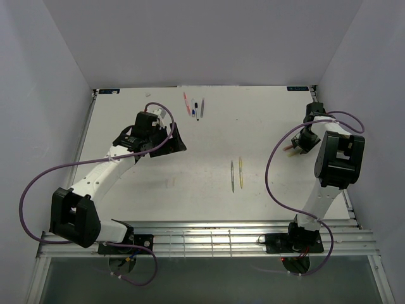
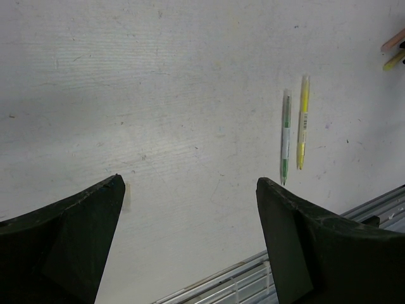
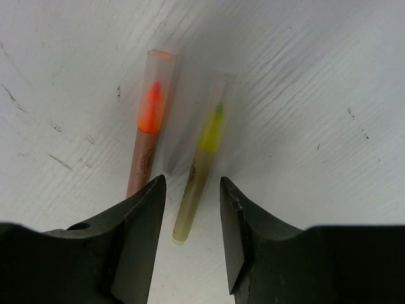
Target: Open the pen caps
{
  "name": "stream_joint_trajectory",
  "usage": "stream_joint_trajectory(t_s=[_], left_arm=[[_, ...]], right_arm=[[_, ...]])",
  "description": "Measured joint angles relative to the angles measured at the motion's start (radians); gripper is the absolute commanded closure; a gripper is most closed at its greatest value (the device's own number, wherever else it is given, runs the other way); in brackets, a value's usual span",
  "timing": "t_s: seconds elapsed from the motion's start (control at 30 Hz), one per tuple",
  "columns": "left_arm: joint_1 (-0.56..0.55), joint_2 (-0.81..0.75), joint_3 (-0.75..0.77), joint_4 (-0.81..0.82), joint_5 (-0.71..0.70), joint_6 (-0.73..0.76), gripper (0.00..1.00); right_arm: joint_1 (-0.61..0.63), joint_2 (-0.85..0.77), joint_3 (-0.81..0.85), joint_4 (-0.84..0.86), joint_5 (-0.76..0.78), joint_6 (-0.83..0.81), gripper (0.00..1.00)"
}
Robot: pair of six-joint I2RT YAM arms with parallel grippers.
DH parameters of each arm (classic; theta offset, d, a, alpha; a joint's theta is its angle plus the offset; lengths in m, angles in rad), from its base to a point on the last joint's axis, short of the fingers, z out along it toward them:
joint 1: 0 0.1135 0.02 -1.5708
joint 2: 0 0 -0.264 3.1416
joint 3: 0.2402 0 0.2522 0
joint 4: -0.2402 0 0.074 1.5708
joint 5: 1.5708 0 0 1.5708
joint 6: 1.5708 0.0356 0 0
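In the right wrist view an orange pen (image 3: 147, 142) and a yellow pen (image 3: 199, 168) lie side by side on the table. Each has a frosted clear cap over its coloured tip: the orange pen's cap (image 3: 158, 79) and the yellow pen's cap (image 3: 217, 104). My right gripper (image 3: 190, 190) is open and low, with one jaw on each side of the yellow pen's body, not touching it. In the top view it (image 1: 293, 149) is at the right side of the table. My left gripper (image 2: 190, 183) is open and empty above bare table at the left-centre (image 1: 174, 140).
A green pen (image 2: 285, 136) and a yellow pen (image 2: 302, 120) lie parallel mid-table, also in the top view (image 1: 232, 175). Several more pens (image 1: 195, 106) lie at the back centre. A metal rail (image 1: 209, 237) runs along the near edge. Walls enclose the table.
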Motion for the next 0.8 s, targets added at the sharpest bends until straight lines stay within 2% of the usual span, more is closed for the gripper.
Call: stream_joint_trajectory(t_s=[0.6,0.77,0.8], left_arm=[[0.006,0.0,-0.021,0.017,0.018,-0.001,0.07],[0.006,0.0,-0.033,0.021,0.034,-0.008,0.09],[0.006,-0.001,-0.034,0.022,0.04,-0.011,0.11]], right_arm=[[-0.001,0.0,-0.022,-0.008,0.048,0.022,0.74],[-0.002,-0.003,-0.028,-0.008,0.053,0.019,0.86],[-0.002,-0.007,-0.034,-0.006,0.056,0.019,0.92]])
